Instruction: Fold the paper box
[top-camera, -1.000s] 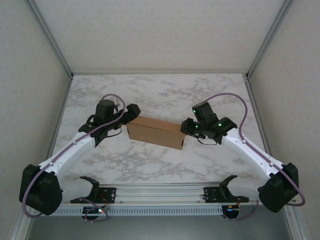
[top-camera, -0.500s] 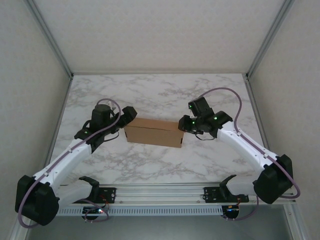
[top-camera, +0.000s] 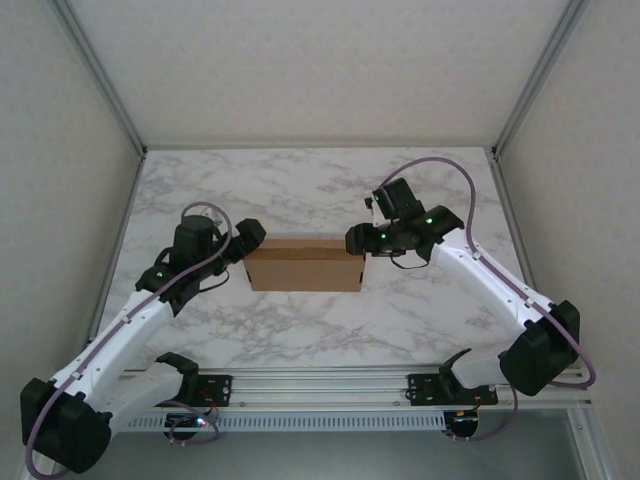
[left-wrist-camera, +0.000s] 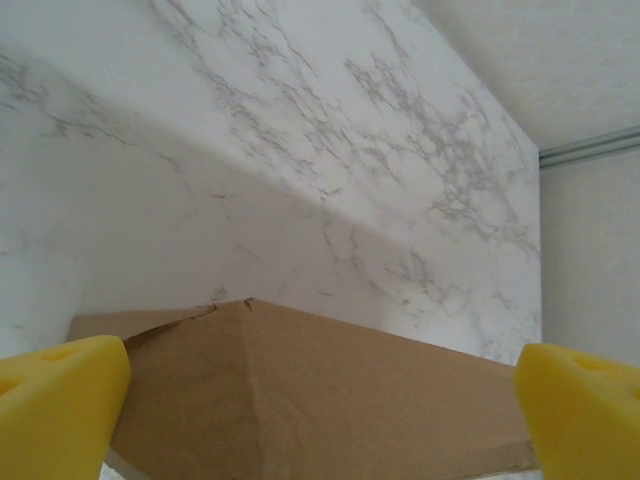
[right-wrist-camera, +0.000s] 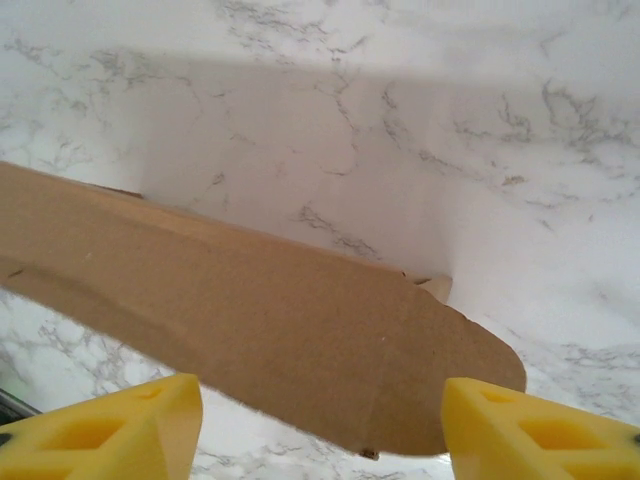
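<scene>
The paper box is a brown cardboard box lying closed on the marble table, its long side parallel to the near edge. My left gripper is at the box's left end, open wide. In the left wrist view a corner of the box lies between and beyond the yellow fingertips. My right gripper sits at the right end, also open. In the right wrist view a rounded flap of the box stretches past its yellow fingertips without being held.
The marble table has free room behind and in front of the box. Walls and metal frame posts enclose it on three sides. A rail with the arm mounts runs along the near edge.
The right gripper has opened and released the box's right end. The box has swung from a slant to lie square to the table edge. Both grippers shifted along with it.
</scene>
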